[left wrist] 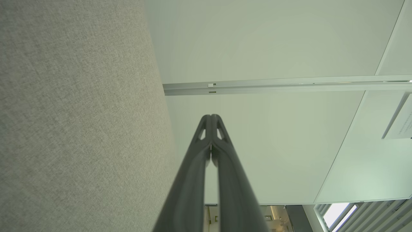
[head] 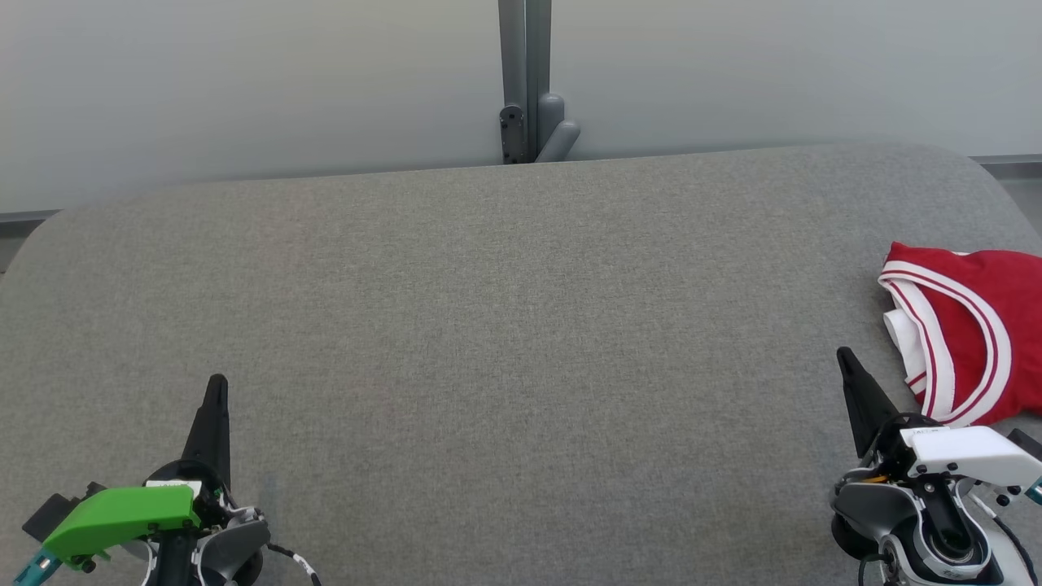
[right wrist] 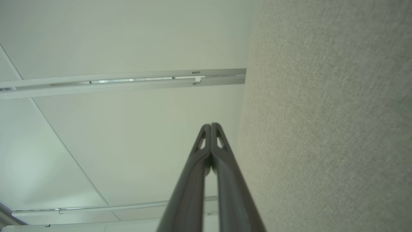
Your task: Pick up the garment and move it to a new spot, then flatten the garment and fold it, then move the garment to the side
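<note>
Left gripper (head: 216, 391): fingers pressed together to the tips, nothing between them; at the near left of the table, well apart from the garment.
Right gripper (head: 847, 362): fingers likewise closed on nothing; at the near right, just beside the garment's near edge, and I cannot tell if it touches.
Garment (head: 969, 325): red with white striped trim, lying in a compact layered bundle at the far right side of the table, partly cut off by the head view's edge.
Progress (judgement): bundle sits off to the side, neither gripper on it. This fits either a finished fold-and-set-aside or a task not yet started; the layers look fairly tidy but the fold cannot be confirmed.
Table (head: 505, 325): grey woven fabric top, rounded corners, flat.
Room: pale wall panels (head: 244, 81) behind, split by a grey upright post (head: 525, 73); the left wrist view shows a metal rail (left wrist: 273, 85).
</note>
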{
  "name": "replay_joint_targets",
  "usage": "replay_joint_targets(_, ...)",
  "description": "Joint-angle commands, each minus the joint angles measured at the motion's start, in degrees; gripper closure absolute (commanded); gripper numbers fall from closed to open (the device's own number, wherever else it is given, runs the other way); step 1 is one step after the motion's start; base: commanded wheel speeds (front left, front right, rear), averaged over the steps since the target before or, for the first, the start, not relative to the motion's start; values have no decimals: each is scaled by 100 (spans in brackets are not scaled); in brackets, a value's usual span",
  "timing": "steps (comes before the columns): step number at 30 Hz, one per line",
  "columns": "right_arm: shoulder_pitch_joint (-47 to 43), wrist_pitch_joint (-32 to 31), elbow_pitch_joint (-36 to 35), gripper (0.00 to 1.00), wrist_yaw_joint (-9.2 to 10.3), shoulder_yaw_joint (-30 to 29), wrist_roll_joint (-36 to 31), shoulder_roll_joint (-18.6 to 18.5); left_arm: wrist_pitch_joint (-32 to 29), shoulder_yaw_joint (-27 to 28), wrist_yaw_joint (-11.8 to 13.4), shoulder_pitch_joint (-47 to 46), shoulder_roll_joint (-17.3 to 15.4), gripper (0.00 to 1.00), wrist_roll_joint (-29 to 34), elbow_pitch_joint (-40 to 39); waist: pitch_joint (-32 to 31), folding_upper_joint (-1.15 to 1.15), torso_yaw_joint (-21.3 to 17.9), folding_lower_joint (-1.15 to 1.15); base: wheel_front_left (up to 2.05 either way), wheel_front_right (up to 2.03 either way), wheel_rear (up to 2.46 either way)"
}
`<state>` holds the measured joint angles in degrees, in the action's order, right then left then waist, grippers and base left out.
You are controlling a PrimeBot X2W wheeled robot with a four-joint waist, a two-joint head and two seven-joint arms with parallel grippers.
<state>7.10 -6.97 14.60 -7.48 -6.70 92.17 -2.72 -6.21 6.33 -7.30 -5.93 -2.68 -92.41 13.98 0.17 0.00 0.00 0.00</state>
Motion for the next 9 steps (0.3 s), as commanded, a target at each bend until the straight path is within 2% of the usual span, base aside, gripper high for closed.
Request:
replay_joint_targets(1,-72,-14,-22,100,-2,-12,32,-30,-8,22,-38,-53,-38,100,-5,-5,0,0,0,0,0,0,0)
replay_joint_targets(9,-72,-14,-22,100,-2,-12,32,-30,-8,22,-38,-52,-38,100,-6,-6,0,0,0,0,0,0,0)
